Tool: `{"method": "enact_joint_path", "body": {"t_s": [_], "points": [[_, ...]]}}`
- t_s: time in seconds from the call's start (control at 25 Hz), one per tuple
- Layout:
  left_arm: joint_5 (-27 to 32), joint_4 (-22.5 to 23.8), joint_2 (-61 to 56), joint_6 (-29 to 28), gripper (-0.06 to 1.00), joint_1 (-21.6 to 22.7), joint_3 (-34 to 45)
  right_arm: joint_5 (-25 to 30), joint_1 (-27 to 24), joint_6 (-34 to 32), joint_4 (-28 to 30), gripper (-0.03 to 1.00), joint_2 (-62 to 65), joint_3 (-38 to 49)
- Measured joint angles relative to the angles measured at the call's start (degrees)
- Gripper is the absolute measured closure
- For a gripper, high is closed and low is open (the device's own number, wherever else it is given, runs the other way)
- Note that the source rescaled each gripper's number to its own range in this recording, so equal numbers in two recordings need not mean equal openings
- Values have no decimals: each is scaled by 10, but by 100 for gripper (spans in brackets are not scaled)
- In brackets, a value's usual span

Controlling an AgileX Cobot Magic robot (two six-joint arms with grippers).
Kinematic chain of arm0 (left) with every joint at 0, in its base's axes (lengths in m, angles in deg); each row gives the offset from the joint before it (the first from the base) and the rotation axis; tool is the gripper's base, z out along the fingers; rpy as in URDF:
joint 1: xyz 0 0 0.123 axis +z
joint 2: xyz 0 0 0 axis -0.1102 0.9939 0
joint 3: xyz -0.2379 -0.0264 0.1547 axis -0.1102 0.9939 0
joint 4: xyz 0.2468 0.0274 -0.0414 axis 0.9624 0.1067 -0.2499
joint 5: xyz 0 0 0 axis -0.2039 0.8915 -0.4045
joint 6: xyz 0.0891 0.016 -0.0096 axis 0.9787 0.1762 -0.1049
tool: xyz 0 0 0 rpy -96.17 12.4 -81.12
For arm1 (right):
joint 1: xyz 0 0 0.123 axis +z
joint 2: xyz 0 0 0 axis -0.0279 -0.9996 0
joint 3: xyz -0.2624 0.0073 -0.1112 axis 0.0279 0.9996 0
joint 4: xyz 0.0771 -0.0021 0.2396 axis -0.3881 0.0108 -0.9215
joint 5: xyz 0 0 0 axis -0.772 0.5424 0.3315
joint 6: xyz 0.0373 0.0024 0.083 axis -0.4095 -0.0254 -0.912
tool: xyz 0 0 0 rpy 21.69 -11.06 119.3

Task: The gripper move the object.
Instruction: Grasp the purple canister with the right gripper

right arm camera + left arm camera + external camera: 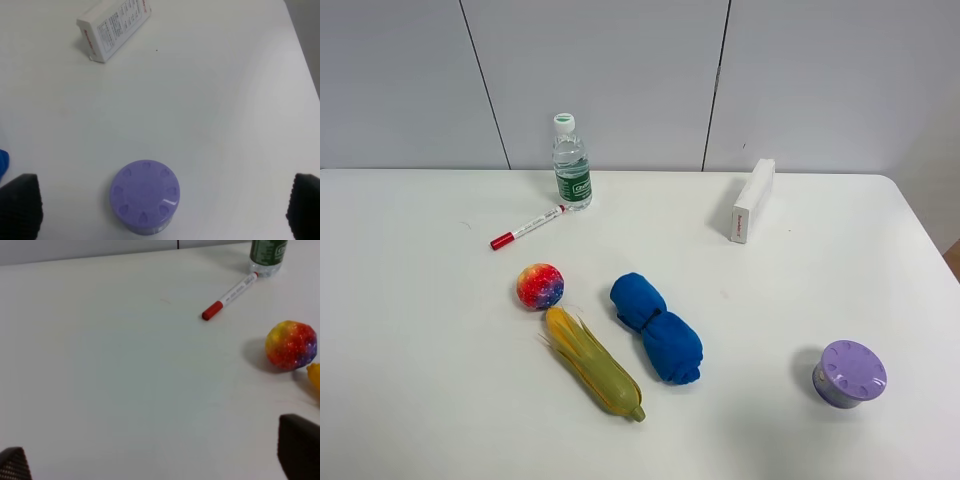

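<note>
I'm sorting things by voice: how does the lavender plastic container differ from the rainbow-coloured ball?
The lavender round plastic container is one plain colour; the rainbow-coloured ball is mottled red, yellow and blue. The container has a flat dimpled lid; the ball is round all over. Both rest on the white table.

Print shows on the white box (114,27) and on the green label (575,187) of the bottle (570,155) near the far edge of the counter (410,400), but none is legible.

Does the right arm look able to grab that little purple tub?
Probably yes: the right claw is open, the lavender container sits in line with its gap, and nothing stands between them.
</note>
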Motion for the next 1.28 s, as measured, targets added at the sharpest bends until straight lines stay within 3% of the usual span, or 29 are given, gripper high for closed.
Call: {"method": "enact_joint_path", "body": {"t_s": [0.6, 0.92, 1.28], "points": [[0, 0, 0, 0, -6, 0, 0, 0, 0, 0, -15, -3, -32, 0], [0, 0, 0, 0, -6, 0, 0, -1, 0, 31, -26, -3, -223, 0], [0, 0, 0, 0, -6, 0, 0, -3, 0, 153, -57, -3, -450, -7]]}}
